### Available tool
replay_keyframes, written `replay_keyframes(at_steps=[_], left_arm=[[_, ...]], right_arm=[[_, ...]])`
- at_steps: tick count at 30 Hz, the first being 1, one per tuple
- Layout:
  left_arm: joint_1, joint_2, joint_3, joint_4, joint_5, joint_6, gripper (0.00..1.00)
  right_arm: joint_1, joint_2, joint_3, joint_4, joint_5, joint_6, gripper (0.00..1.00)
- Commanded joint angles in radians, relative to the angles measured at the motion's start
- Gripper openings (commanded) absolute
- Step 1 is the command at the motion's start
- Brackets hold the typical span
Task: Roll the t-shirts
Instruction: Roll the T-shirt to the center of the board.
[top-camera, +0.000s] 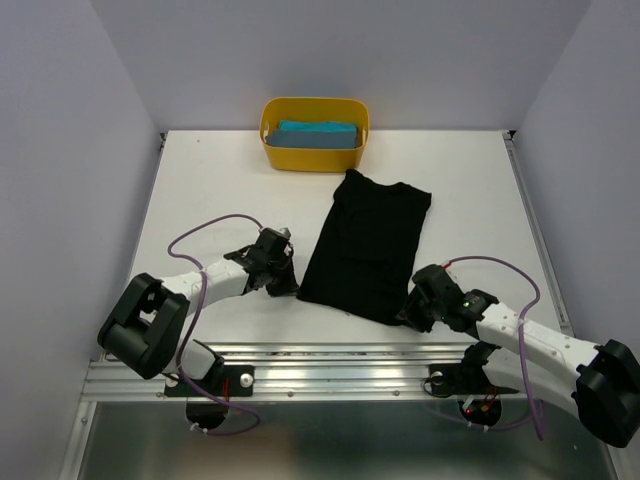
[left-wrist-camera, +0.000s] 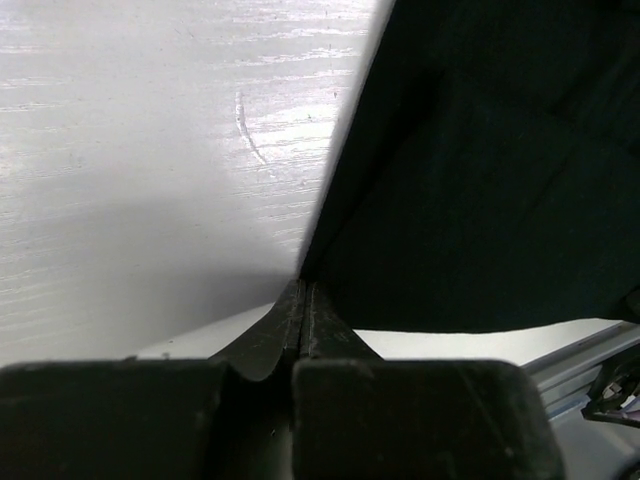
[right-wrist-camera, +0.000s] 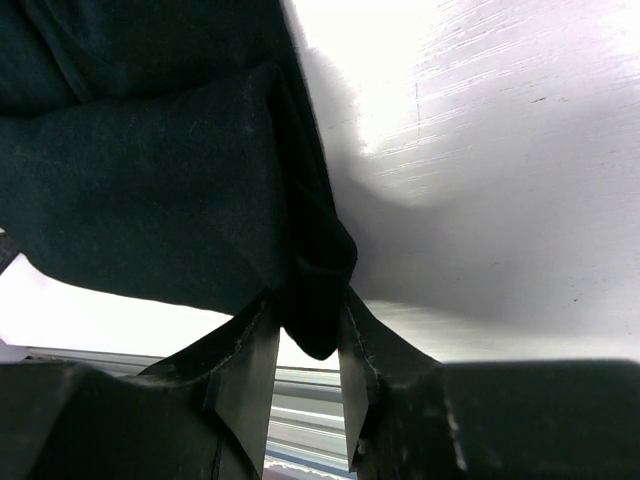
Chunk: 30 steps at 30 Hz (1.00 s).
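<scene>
Hem being taken at both corners: at the near edge of the table (top-camera: 215, 195), just beyond the metal rail (top-camera: 330, 352), the black t-shirt (top-camera: 365, 245) is gripped by the left arm only. The left gripper (left-wrist-camera: 305, 298) is pressed together on the near left corner of the hem, with what looks like only a thin edge of cloth caught; the right gripper (right-wrist-camera: 310, 330) is still part open around a thicker, bunched fold at the near right corner, the cloth hanging down between its fingers.

The shirt is laid flat and slightly askew in the middle of the table, collar away from the arms. It is judged light, soft and limp, so it will sag and crease wherever it is not supported. The two hem corners are the sensible places to hold, kept level so the roll is started evenly, and the thin left-hand pinch may be slipped out of.

Bare table is left on either side, and the shirt's own length lies ahead for rolling. Beyond the collar, near but apart, the yellow tub (top-camera: 300, 160) is set at the far edge; the teal t-shirt (top-camera: 318, 134) is lying folded inside it.
</scene>
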Motion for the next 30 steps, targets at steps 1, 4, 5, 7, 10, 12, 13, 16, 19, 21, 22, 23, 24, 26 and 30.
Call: replay_keyframes(at_steps=[1, 4, 5, 7, 10, 12, 13, 16, 19, 21, 22, 23, 24, 26, 30], left_arm=[[0.002, -0.039, 0.038, -0.024, 0.007, -0.001, 0.28], [0.004, -0.048, 0.035, -0.027, 0.007, -0.004, 0.63], [0.004, -0.05, 0.032, -0.026, 0.009, -0.005, 0.66], [0.004, -0.05, 0.025, -0.023, 0.013, -0.007, 0.69], [0.004, -0.042, 0.01, -0.01, 0.023, -0.013, 0.66], [0.004, -0.038, 0.001, 0.002, 0.035, -0.016, 0.6], [0.004, -0.038, -0.001, 0.005, 0.038, -0.017, 0.55], [0.004, -0.036, -0.004, 0.011, 0.047, -0.019, 0.51], [0.004, -0.024, -0.002, 0.014, 0.055, -0.016, 0.5], [0.004, -0.01, -0.001, 0.017, 0.07, -0.013, 0.51], [0.002, -0.005, -0.001, 0.017, 0.075, -0.011, 0.56], [0.002, -0.002, -0.002, 0.017, 0.076, -0.011, 0.58], [0.001, 0.001, -0.002, 0.016, 0.078, -0.013, 0.61], [0.002, -0.004, -0.008, 0.013, 0.075, -0.014, 0.66], [0.002, -0.012, -0.008, 0.002, 0.063, -0.01, 0.66]], right_arm=[[-0.001, -0.013, 0.012, -0.008, 0.008, 0.014, 0.35], [-0.001, -0.01, 0.007, -0.006, 0.008, 0.015, 0.38], [-0.001, -0.01, 0.007, -0.006, 0.007, 0.015, 0.39], [-0.001, -0.01, 0.007, -0.005, 0.007, 0.015, 0.43], [-0.001, -0.012, 0.003, -0.008, 0.007, 0.017, 0.48], [-0.001, -0.016, -0.001, -0.021, 0.007, 0.021, 0.53], [-0.001, -0.018, -0.002, -0.026, 0.007, 0.023, 0.53], [-0.001, -0.039, -0.014, -0.032, 0.005, 0.029, 0.53], [-0.001, -0.038, -0.019, -0.029, -0.004, 0.032, 0.52], [-0.001, -0.026, -0.02, -0.02, -0.012, 0.032, 0.51], [-0.001, -0.023, -0.019, -0.018, -0.015, 0.031, 0.49], [-0.001, -0.019, -0.017, -0.018, -0.015, 0.029, 0.49], [-0.001, -0.015, -0.017, -0.02, -0.015, 0.029, 0.49], [-0.001, -0.018, -0.016, -0.021, -0.013, 0.032, 0.47], [-0.001, -0.024, -0.014, -0.02, -0.009, 0.031, 0.4]])
